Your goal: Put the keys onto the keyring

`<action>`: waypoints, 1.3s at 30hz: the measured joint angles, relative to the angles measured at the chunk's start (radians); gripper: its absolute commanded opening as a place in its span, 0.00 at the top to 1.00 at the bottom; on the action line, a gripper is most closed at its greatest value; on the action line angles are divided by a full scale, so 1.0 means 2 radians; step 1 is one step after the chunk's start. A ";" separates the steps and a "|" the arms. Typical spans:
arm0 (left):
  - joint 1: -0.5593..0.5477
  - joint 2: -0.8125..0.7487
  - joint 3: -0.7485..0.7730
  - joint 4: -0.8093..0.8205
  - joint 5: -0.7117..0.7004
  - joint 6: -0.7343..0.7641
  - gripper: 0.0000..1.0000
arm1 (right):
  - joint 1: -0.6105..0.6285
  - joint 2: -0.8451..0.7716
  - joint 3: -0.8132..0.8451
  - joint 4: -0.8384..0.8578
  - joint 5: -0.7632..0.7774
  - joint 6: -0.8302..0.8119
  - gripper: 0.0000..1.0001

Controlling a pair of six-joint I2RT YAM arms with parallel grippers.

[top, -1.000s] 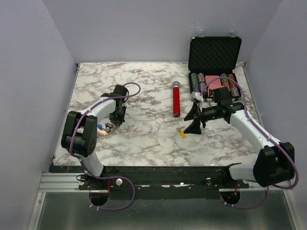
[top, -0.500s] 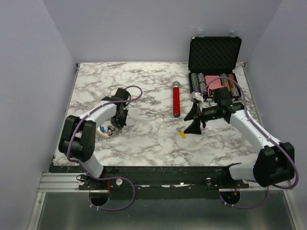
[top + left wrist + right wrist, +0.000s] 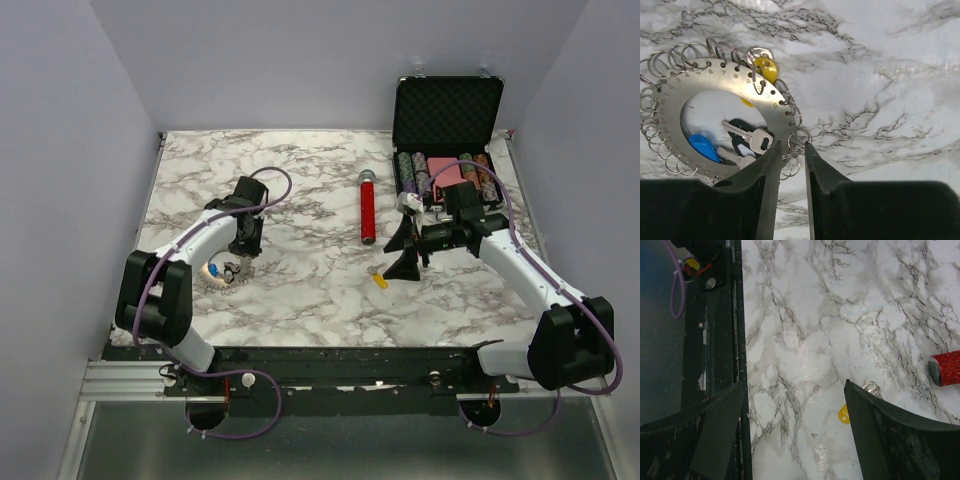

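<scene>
The keyring (image 3: 675,100) is a flat silver ring with small wire loops round its rim, lying on the marble at the left (image 3: 222,272). On or inside it lie a yellow-headed key (image 3: 765,69), a blue-headed key (image 3: 703,146) and silver keys (image 3: 751,138). My left gripper (image 3: 793,146) stands at the ring's near rim, its jaws a narrow gap apart with a few wire loops between them. My right gripper (image 3: 795,385) hangs wide open over a loose yellow-headed key (image 3: 843,414) on the table (image 3: 380,281), partly hidden by the right finger.
A red cylinder with a silver cap (image 3: 368,213) lies mid-table, its end visible (image 3: 946,368). An open black case of poker chips (image 3: 447,170) stands at the back right. The table's black front rail (image 3: 720,340) runs along the near edge.
The left wrist has shifted slightly over the keyring and its jaws have parted a little. The right arm has not moved.
</scene>
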 measured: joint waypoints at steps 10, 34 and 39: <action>0.005 0.043 0.027 0.005 -0.006 0.000 0.65 | 0.000 0.000 0.000 -0.001 0.000 -0.003 0.10; 0.005 0.078 0.049 -0.004 -0.006 -0.007 0.71 | 0.000 0.000 0.000 -0.005 0.000 -0.009 0.10; 0.003 0.078 0.047 -0.006 -0.006 -0.010 0.74 | 0.000 0.000 0.000 -0.005 0.000 -0.009 0.10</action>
